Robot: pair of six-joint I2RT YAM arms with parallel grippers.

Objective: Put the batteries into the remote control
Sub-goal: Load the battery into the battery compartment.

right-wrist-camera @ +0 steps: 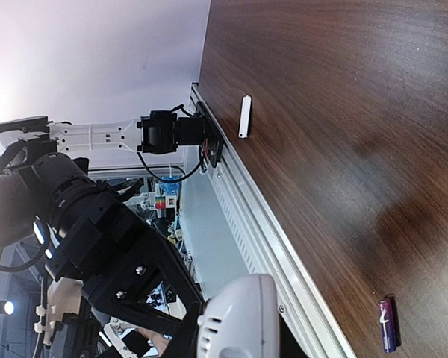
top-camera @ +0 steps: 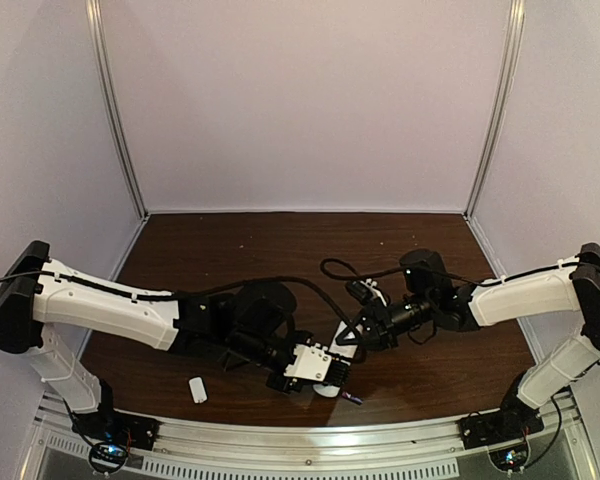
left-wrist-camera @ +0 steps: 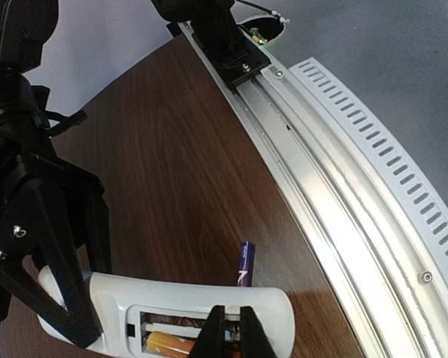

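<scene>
Bottom edge cuts off remote control (left-wrist-camera: 272, 313), orange battery (left-wrist-camera: 168, 344) half hidden behind left pincer (left-wrist-camera: 232, 321)

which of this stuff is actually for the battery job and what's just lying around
For the job: remote control; orange battery in its open compartment; purple battery lying loose beside it.
Lying about: small white piece, off on its own.

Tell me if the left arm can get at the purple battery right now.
Probably yes. The purple battery lies bare on the table just past the remote, with nothing over it; the left fingers are shut and must open first.
</scene>
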